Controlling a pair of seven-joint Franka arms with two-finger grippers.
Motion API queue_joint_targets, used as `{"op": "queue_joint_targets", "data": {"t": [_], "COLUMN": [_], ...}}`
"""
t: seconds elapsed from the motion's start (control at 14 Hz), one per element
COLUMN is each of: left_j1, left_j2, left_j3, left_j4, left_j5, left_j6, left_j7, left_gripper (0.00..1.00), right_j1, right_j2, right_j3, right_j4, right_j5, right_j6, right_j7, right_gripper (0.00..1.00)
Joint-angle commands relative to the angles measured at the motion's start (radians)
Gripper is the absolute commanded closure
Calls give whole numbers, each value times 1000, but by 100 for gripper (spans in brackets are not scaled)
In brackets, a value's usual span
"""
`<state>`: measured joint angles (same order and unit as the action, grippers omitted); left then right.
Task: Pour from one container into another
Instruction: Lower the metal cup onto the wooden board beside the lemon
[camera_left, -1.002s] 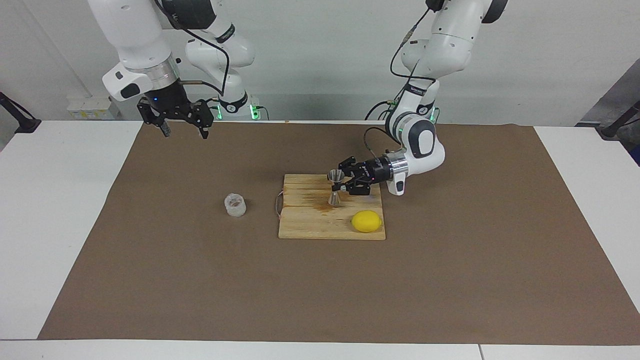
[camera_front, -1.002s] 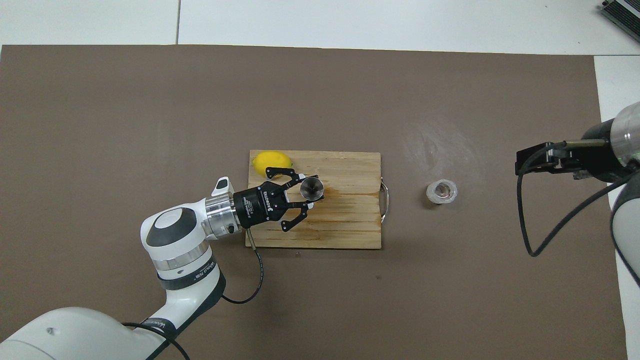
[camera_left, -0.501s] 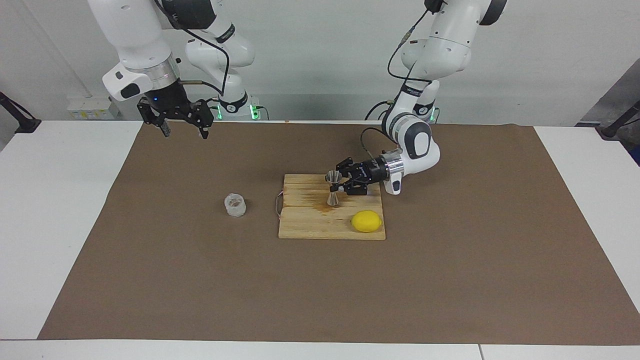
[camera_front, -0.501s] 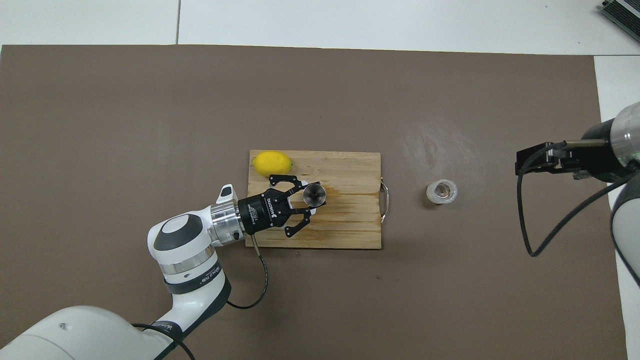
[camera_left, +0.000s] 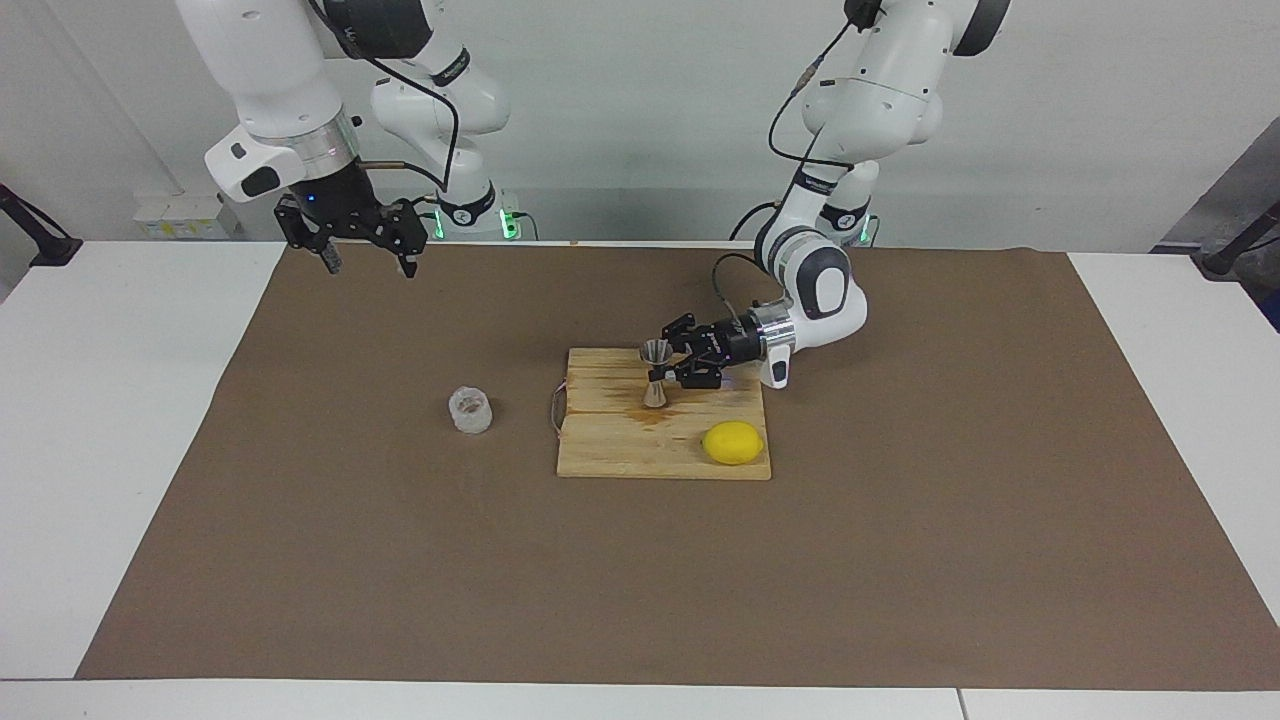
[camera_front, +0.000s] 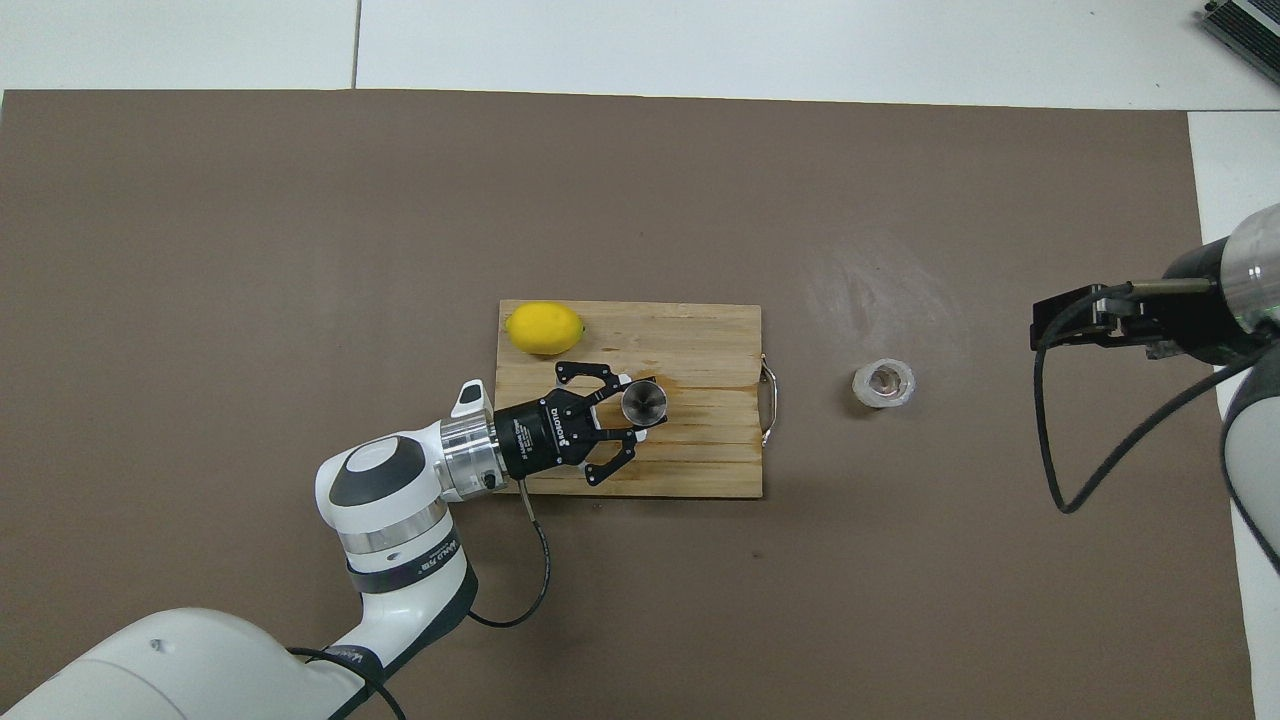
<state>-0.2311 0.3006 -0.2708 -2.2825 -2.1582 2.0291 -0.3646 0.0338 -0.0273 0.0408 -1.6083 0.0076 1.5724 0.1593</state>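
Silvery metal, the jigger (camera_left: 655, 373) is standing upright on the wooden board (camera_left: 620, 455) at the middle of the facing view, with the left gripper (camera_left: 668, 372) clenched around its narrow waist. The pour is not yet starting: the glass cup (camera_left: 470, 410) is sitting untouched on the brown mat covering the desk (camera_left: 300, 520), well apart toward the frame's left edge. The right gripper (camera_left: 365, 262) is waiting released in the upper left of that frame. Lifting the cup and tipping it are both remaining.
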Motion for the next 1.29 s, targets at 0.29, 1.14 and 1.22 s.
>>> {"op": "queue_joint_targets", "data": {"t": [0.29, 1.14, 1.22], "left_j1": [-22, -30, -31], "left_j2": [3, 8, 9], "left_j3": [15, 15, 15], "left_j4": [-9, -8, -8], "left_j5": [-31, -29, -29], "left_j6": [14, 36, 36], "left_j7": [18, 32, 32], "left_gripper": [95, 52, 45], "right_j1": [-11, -11, -11], "right_j2": [-22, -22, -22], "right_j3": [7, 7, 7], "right_j4": [-25, -25, -25], "right_j5": [3, 3, 3], "right_j6": [1, 1, 1], "right_j7": [8, 8, 8], "right_gripper": [0, 0, 0]}}
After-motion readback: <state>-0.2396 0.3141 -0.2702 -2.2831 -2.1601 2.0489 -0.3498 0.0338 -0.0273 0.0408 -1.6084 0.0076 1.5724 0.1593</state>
